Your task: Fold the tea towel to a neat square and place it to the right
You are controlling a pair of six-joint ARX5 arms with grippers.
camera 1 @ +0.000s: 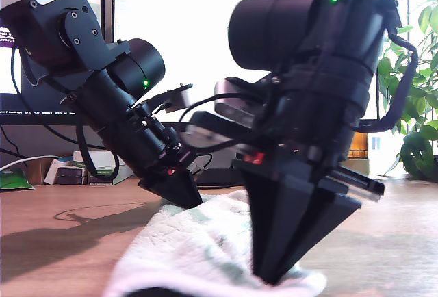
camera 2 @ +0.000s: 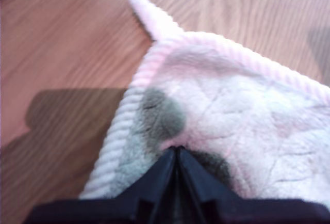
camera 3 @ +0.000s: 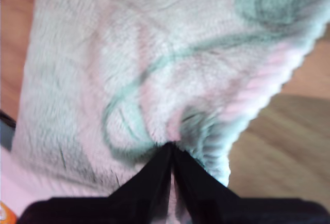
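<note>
No text, label, brand or number can be read. The monitor (camera 1: 198, 44), at twelve o'clock in the exterior view, shows a window too washed-out to read.

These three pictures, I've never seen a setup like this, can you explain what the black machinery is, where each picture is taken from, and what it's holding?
The black machines are two robot arms ending in pointed pincers. One picture looks on from the wooden table; the other two come from cameras riding on each pincer. On the table lies a fluffy off-white fleece tea towel with ribbed pale pink edging. My first gripper is closed on the cloth near a corner, and my second gripper pinches it near an edge. A bright monitor and a green plant stand behind.
</note>
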